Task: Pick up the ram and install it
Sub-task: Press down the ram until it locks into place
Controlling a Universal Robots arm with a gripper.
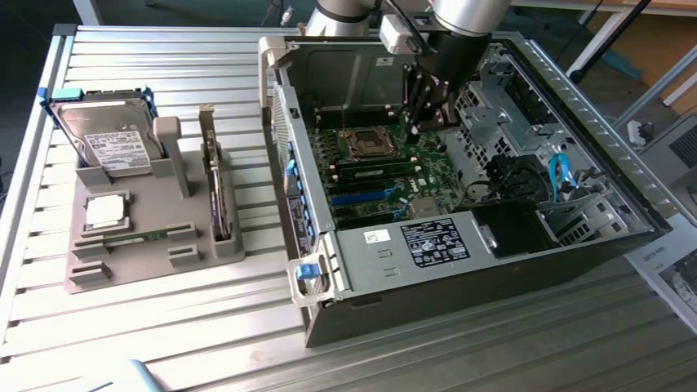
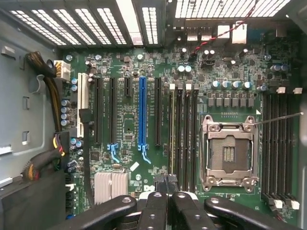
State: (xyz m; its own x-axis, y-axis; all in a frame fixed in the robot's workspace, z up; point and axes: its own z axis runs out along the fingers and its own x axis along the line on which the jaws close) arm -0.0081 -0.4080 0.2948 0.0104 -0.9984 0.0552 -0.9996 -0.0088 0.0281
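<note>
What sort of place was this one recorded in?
Probably a lab or workshop bench for computer assembly: an open computer case lies on a slatted metal table, beside a grey fixture tray holding a hard drive. The gripper hangs over the motherboard.

Arm [image 1: 458, 16] cut off by the exterior view's upper edge. Hand's fingertips [image 1: 427, 122] lost among case parts, too dark to separate. In the wrist view, hand [image 2: 168, 189] cropped at the frame's lower edge. Label print on the case [image 1: 436, 242] too small to read.
</note>
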